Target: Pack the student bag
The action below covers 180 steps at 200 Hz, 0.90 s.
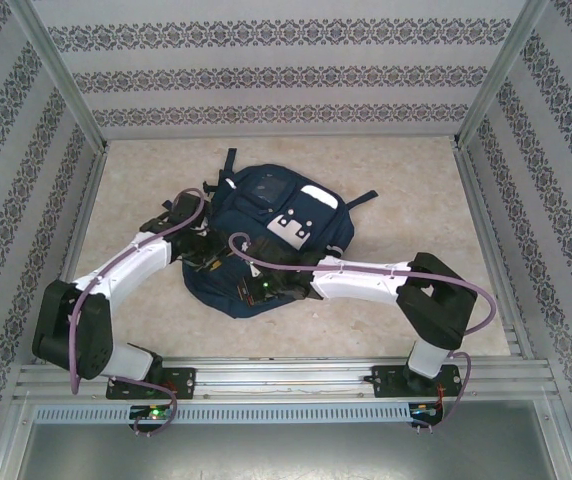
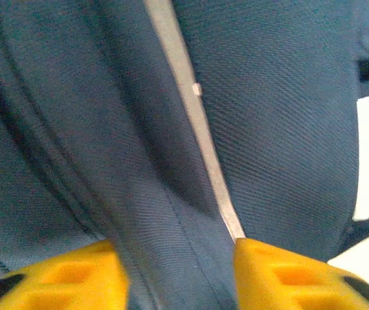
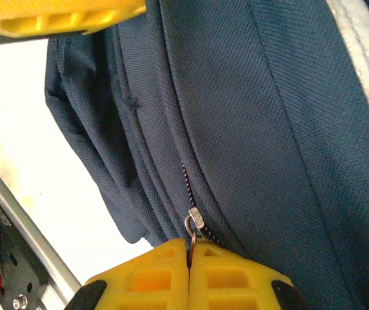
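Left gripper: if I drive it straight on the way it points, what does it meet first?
The student bag itself: the left gripper has a navy fabric fold between its fingers, not yet pinched, beside the grey stripe. No free way ahead; depth beneath the fabric is unclear.

Overhead; wrists close on student bag point(image 1: 288, 212)
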Each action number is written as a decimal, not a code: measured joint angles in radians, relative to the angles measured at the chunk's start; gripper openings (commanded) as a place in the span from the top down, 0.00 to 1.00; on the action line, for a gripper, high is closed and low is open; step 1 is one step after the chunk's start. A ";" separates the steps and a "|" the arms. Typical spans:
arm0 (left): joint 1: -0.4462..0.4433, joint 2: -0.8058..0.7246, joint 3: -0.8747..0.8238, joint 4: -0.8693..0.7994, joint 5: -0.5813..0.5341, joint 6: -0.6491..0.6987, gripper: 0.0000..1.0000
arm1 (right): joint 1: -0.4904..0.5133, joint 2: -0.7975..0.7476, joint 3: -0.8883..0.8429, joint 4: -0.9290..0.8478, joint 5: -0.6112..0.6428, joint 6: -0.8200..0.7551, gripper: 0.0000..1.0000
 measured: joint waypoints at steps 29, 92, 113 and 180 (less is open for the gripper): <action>-0.011 0.006 -0.059 0.027 -0.028 0.021 1.00 | 0.007 0.000 -0.001 -0.004 0.014 0.003 1.00; -0.006 -0.003 0.027 -0.068 -0.011 0.177 1.00 | 0.013 -0.097 -0.040 -0.105 0.119 -0.129 1.00; 0.006 0.007 0.059 -0.105 0.000 0.243 1.00 | -0.004 -0.136 -0.047 -0.210 0.181 -0.200 1.00; 0.020 0.041 0.062 -0.073 0.083 0.379 1.00 | -0.213 -0.159 -0.076 -0.274 0.151 -0.263 0.89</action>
